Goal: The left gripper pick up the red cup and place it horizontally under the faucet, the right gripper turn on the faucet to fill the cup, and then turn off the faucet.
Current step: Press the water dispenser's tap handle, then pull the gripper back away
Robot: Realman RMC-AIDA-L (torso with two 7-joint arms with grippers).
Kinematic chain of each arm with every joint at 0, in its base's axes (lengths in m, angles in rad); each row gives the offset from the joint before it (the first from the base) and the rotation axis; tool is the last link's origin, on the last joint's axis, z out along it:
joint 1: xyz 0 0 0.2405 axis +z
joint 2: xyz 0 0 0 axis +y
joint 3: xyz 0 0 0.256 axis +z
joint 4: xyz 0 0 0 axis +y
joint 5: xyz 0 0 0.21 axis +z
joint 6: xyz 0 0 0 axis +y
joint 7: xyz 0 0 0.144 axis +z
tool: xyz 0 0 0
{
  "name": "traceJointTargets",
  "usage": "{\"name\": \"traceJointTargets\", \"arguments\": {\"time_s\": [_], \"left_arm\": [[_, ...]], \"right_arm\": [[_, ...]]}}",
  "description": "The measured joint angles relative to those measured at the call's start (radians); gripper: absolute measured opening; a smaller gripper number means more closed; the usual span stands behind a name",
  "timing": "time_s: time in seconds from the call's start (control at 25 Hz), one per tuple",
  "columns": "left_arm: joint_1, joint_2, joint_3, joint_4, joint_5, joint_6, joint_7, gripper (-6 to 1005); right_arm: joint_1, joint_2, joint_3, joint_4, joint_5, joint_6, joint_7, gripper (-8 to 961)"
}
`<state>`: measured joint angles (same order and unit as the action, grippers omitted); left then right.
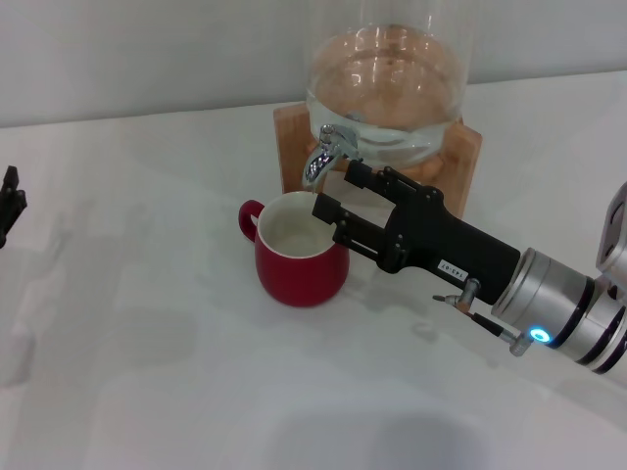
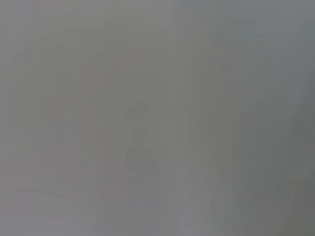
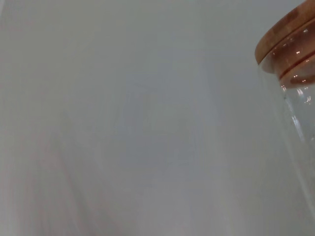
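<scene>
The red cup (image 1: 299, 262) stands upright on the white table, handle to the left, its white inside showing. It sits directly below the down-curved spout of the chrome faucet (image 1: 328, 149). My right gripper (image 1: 336, 188) reaches in from the right over the cup's far rim. It is open, its upper finger just below and beside the faucet and its lower finger above the cup. Only a black tip of my left gripper (image 1: 10, 204) shows, at the far left edge and well away from the cup. The left wrist view shows plain grey.
The glass dispenser (image 1: 387, 83) holds water and rests on a wooden stand (image 1: 292, 132) behind the cup. In the right wrist view the glass dispenser (image 3: 295, 113) appears under its wooden lid (image 3: 288, 34). Bare white table (image 1: 147, 372) spreads to the left and front.
</scene>
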<state>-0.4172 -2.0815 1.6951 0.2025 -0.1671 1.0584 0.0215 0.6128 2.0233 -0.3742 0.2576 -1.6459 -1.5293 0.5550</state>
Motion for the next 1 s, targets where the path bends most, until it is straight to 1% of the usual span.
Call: {"name": "traceJointTargets", "arguments": {"time_s": [1.0], "left_arm": [[0.000,0.000,0.000,-0.002,0.000,0.000,0.000,883]], "right_arm": [[-0.008,-0.001,0.025,0.000,0.000,0.003,-0.001,719]]}}
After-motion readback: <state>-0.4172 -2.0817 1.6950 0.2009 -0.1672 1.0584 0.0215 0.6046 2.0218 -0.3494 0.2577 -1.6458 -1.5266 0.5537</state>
